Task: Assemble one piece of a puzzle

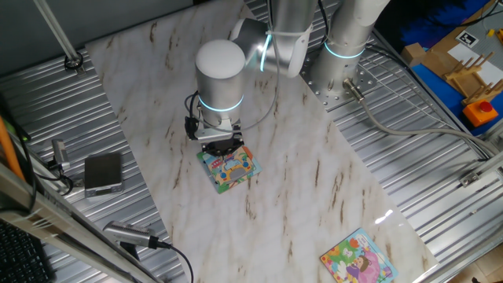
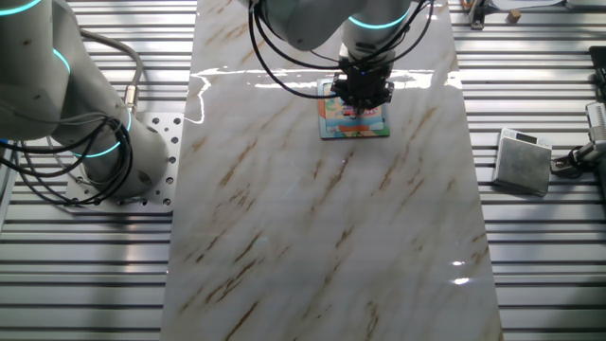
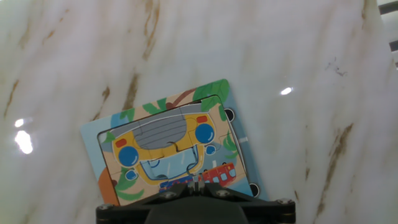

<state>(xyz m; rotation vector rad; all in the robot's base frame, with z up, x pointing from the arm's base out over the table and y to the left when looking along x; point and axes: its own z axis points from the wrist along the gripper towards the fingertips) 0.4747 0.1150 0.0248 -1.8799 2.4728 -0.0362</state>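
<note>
A small square puzzle (image 3: 171, 149) with a light-blue border lay flat on the marble tabletop (image 3: 298, 81), its cartoon picture showing a yellow vehicle, green leaves and a strip of red. In the hand view the picture looked nearly whole. The one reddish piece (image 3: 217, 175) sat within the frame at the lower edge of the scene, right beside the fingertips, and whether it was fully seated or only resting in its slot could not be told.

The gripper (image 3: 194, 186) hung directly over that spot, low against the puzzle. Its dark fingers met at a narrow point where they touched the picture, but whether they were pinched on the piece or merely pressing down could not be made out. That low, centred pose suited pushing a piece into its gap, so the step appeared to be the final seating.

From one fixed view, the arm's white wrist (image 1: 219, 75) stood upright above the puzzle (image 1: 228, 167), hiding part of its far edge. A second puzzle (image 1: 358, 259), pink and purple with a green edge, lay well apart at the near right corner of the tabletop. A small grey box (image 1: 103, 173) rested off the marble on the ribbed metal surface (image 1: 71, 110).
</note>
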